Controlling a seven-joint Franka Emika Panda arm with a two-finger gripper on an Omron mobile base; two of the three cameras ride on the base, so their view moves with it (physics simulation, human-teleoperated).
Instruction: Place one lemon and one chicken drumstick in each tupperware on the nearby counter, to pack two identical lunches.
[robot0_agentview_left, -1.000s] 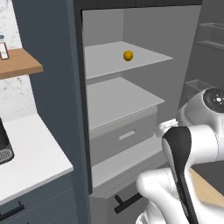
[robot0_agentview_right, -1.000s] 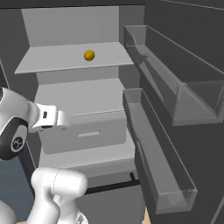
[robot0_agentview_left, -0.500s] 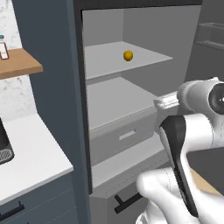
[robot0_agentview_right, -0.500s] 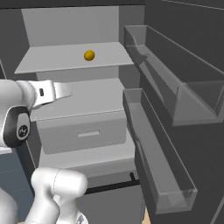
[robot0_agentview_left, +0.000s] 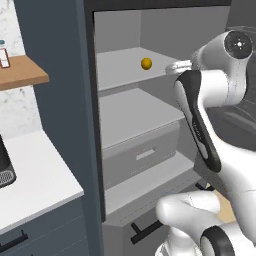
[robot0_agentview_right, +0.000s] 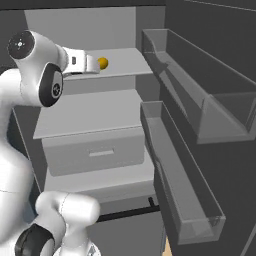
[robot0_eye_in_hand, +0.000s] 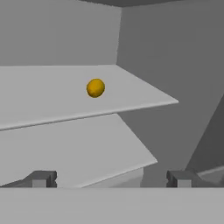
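We see the lemon alone on the fridge's upper shelf. Our end effector, fingers wide apart and empty, points at it from outside the shelf's front edge.

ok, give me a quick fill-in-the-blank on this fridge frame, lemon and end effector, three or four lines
1. The lemon lies on the ____ shelf of the open fridge.
2. The end effector has its fingers spread ____, holding nothing.
3. Below the two shelves sits a closed ____ with a pale handle.
4. In the left base view, a ____ wall shelf hangs above the white counter.

Missing words: top; open; drawer; wooden
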